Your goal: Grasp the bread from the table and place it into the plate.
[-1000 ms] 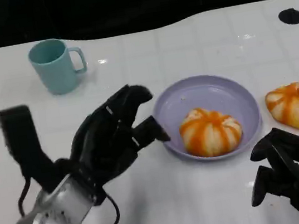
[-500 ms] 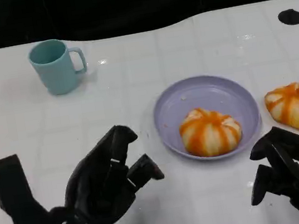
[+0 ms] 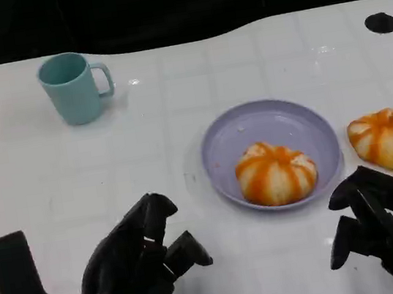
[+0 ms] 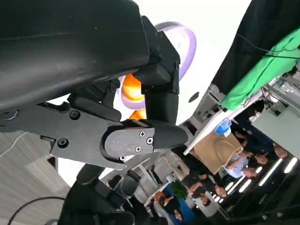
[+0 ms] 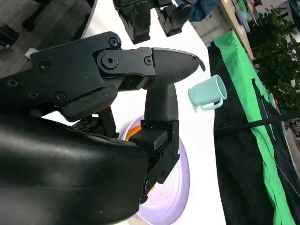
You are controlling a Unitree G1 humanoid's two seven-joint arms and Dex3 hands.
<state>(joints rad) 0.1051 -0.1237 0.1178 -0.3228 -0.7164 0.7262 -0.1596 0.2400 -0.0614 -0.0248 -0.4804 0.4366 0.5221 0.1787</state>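
Observation:
One orange-striped bread [image 3: 276, 172] lies inside the lavender plate [image 3: 252, 124], toward its near side. A second striped bread [image 3: 389, 137] sits on the white table just right of the plate. My left hand [image 3: 137, 267] hovers at the near left, well apart from the plate, fingers nearly closed and holding nothing. Near the front right edge my right hand [image 3: 382, 226] also holds nothing, below the second bread. The left wrist view shows my left hand [image 4: 117, 93] with the plate [image 4: 185, 44] and an orange piece of bread [image 4: 131, 89] beyond its fingers.
A teal mug [image 3: 73, 86] stands at the far left of the table; the right wrist view has the mug [image 5: 208, 93] past my right hand [image 5: 117, 93]. Dark round holes [image 3: 382, 21] mark the table's far corners. Bare white table lies between mug and plate.
My left hand has drawn back from the plate's left rim toward the near left edge, holding nothing. The bread stays in the plate. The right hand has not moved.

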